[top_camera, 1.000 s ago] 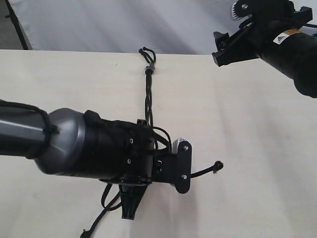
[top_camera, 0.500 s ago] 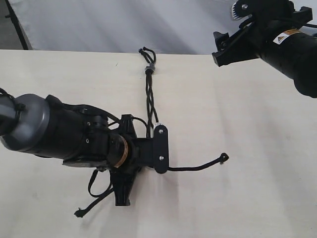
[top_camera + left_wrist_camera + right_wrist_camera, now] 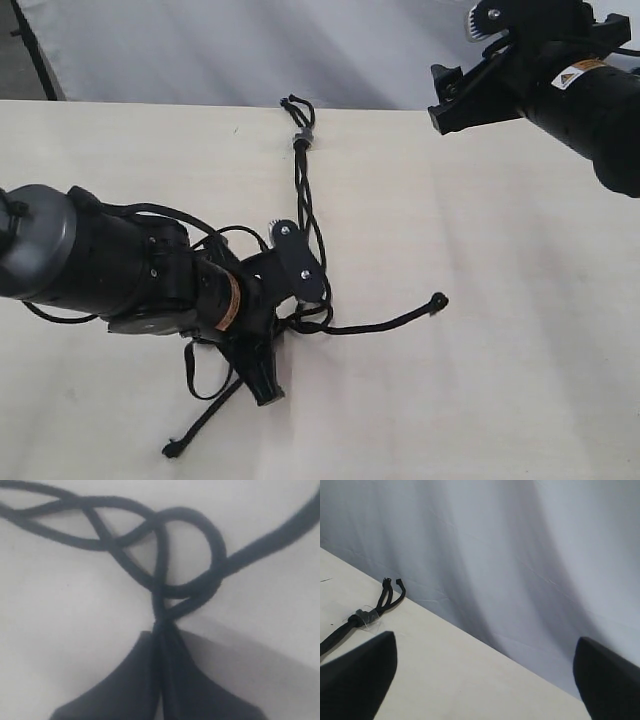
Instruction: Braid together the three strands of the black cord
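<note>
The cord [image 3: 300, 195] lies on a matte cream table [image 3: 500, 300], running from the far edge towards the near side. Its joined end sits at that far edge: small loops [image 3: 293, 103] above a knot wrapped in a grey band [image 3: 301, 139]. The right wrist view shows the same band [image 3: 365, 617] as pale and slightly glossy. Below the band the thin twisted strands cross over each other in a loose, open plait. It ends in a tangle of curls under the left gripper [image 3: 305, 290]. One strand [image 3: 385, 322] leaves the tangle and runs right in a shallow curve to a small frayed knot [image 3: 437, 300]. A second strand [image 3: 205, 420] trails towards the near edge to its own frayed tip [image 3: 172, 450]. The third strand's end cannot be picked out. In the blurred left wrist view, the left gripper [image 3: 160, 640] has its two dark wedge-shaped fingers [image 3: 120, 690] pressed together on a strand where it drops out of a rounded loop [image 3: 192, 545]. The left arm [image 3: 80, 260] is a smooth grey and black cylinder. The right gripper [image 3: 465, 60] hangs above the table's far right, well apart from the cord, holding nothing. Its dark fingers [image 3: 360, 675] stand wide apart. Behind it is a softly creased pale grey cloth [image 3: 520, 555].
</note>
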Robot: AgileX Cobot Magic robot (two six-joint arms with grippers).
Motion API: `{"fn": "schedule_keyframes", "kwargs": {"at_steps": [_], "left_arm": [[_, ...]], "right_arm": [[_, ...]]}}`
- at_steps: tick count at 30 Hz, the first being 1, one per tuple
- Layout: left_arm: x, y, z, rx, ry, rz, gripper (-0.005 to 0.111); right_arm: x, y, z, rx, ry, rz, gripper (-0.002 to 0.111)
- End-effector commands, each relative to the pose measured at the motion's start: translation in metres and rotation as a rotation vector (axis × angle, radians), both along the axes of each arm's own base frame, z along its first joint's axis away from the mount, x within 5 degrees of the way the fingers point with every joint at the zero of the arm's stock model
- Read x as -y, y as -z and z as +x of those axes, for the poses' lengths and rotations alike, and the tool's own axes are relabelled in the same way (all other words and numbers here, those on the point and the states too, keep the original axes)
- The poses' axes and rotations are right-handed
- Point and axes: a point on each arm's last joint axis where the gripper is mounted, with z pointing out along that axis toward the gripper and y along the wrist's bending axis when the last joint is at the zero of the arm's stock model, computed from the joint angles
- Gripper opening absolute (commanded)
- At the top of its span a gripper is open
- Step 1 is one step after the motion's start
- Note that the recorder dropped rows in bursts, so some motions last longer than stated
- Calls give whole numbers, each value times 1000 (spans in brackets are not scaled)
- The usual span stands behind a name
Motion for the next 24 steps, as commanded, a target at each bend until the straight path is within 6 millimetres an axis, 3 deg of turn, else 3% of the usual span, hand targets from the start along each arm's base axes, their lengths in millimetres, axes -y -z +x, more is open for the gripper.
{"fn": "schedule_keyframes", "kwargs": {"at_steps": [1,10,17,19,24], "left_arm": [[5,14,-24,-139,-147,18,0],[56,11,-73,-134,56,14,0],[69,1,-68,-142,-47,-19,2],[69,-3,-66,-143,-74,12,8],[70,-7,-63,-145,-115,30,38]], "right_arm": [[2,-1,-1,3,2,-2,88],[2,-1,-1,3,2,-2,88],[2,-1,-1,3,2,-2,88],[2,-1,-1,3,2,-2,88],[2,-1,-1,3,2,-2,88]]}}
